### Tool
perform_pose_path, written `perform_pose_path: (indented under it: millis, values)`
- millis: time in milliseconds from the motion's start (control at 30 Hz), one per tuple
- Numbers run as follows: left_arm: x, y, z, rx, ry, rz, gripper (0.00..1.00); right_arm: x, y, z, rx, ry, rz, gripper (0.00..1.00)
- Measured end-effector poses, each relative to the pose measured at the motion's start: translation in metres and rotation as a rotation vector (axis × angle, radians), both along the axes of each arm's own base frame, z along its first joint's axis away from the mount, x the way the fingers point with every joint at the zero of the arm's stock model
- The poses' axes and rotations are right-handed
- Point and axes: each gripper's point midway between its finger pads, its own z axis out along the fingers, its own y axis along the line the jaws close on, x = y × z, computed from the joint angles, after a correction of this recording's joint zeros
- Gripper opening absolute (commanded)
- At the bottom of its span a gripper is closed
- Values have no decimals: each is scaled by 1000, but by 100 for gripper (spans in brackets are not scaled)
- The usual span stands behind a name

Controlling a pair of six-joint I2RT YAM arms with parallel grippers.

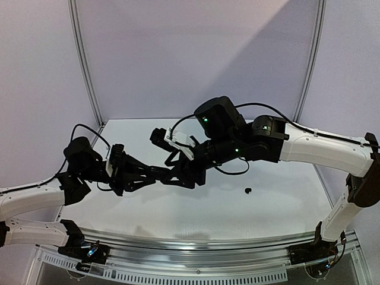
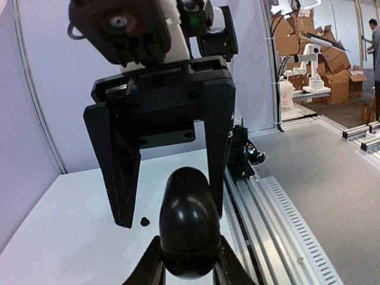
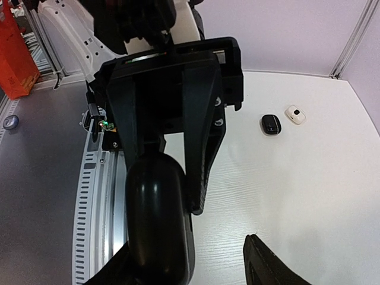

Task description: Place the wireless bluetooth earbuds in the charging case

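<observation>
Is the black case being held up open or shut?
Shut: the black case, clamped in the left hand, is one smooth oval with no lid lifted.

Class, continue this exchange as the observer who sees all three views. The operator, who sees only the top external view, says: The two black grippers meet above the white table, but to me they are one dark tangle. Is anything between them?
Observer: Yes. The left wrist view shows a glossy black oval charging case between them.
Operator: Which gripper holds it?
Observer: The left gripper is shut on it, pinching the end nearest its own wrist.
Operator: And the other one?
Observer: The right gripper is open. Its jaws stand on either side of the case's far end, and the right wrist view shows a clear gap beside the case.
</observation>
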Motion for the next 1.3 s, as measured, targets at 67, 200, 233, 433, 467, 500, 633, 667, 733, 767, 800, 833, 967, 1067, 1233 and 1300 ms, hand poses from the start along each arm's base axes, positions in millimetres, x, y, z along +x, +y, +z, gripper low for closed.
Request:
perform_pose_path:
  millis: [67,200,233,433,467,500,633,667,733,767,800,833,967,1067,1233,1300]
  values:
    - [0,0,-2,9,-48,2,0,0,0,0,-2,1,-2,58]
    - [1,-1,-5,26,-147,15,0,0,-1,-1,-5,5,-6,58]
    - [2,-1,-6,31,-176,19,0,0,-1,-1,-5,7,-7,58]
    - [0,-1,-15,60,-265,16,0,6,1,8,19,5,-27,58]
    - [-1,-1,-17,65,-273,13,0,8,1,10,25,4,-31,58]
    - [0,-1,-17,66,-285,14,0,10,0,11,29,4,-36,58]
    - [0,-1,-18,69,-318,20,0,9,1,10,27,12,-32,58]
    - [0,0,-18,69,-321,20,0,9,1,9,27,14,-31,58]
    - [0,0,-18,72,-321,21,0,9,2,8,24,17,-29,58]
    - [0,0,-19,75,-317,21,0,9,2,7,24,19,-29,59]
    - [0,0,-19,76,-311,20,0,9,2,7,23,21,-29,59]
    - [0,0,-19,76,-296,19,0,9,2,7,23,24,-30,59]
    - [-2,-1,-17,71,-161,1,0,10,1,7,28,45,-31,59]
    - [-2,-1,-16,64,-36,-16,0,10,1,7,33,64,-21,60]
    - [-7,0,-14,56,97,-46,0,6,2,5,37,103,0,61]
    - [-8,0,-12,54,123,-55,0,3,3,5,39,120,14,62]
